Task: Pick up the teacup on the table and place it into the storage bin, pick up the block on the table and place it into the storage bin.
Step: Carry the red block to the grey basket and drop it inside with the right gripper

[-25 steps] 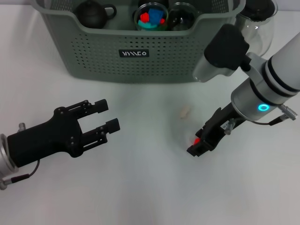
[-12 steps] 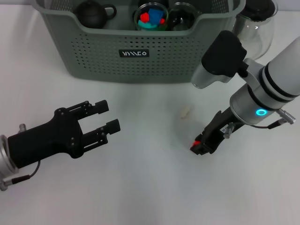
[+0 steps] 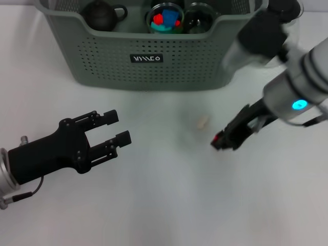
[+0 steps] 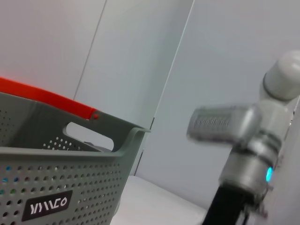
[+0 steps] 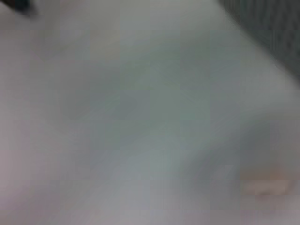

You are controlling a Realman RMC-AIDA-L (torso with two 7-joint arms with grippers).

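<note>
The grey-green storage bin [image 3: 148, 56] stands at the back of the white table; the left wrist view shows its perforated wall [image 4: 56, 183]. Inside it are a dark teapot [image 3: 101, 14], a glass cup of coloured blocks [image 3: 165, 19] and a second glass cup [image 3: 200, 18]. I see no teacup on the table. My right gripper [image 3: 222, 141] hangs above the table right of centre, shut on a small red block [image 3: 219, 138]. My left gripper [image 3: 117, 127] rests open and empty at the left.
A small beige piece [image 3: 203, 122] lies on the table just left of the right gripper, and is a blur in the right wrist view [image 5: 265, 185]. A clear glass pitcher [image 3: 282, 23] with a black lid stands right of the bin.
My right gripper has lifted and swung back toward the bin with the red block in it. The left arm has not moved.
</note>
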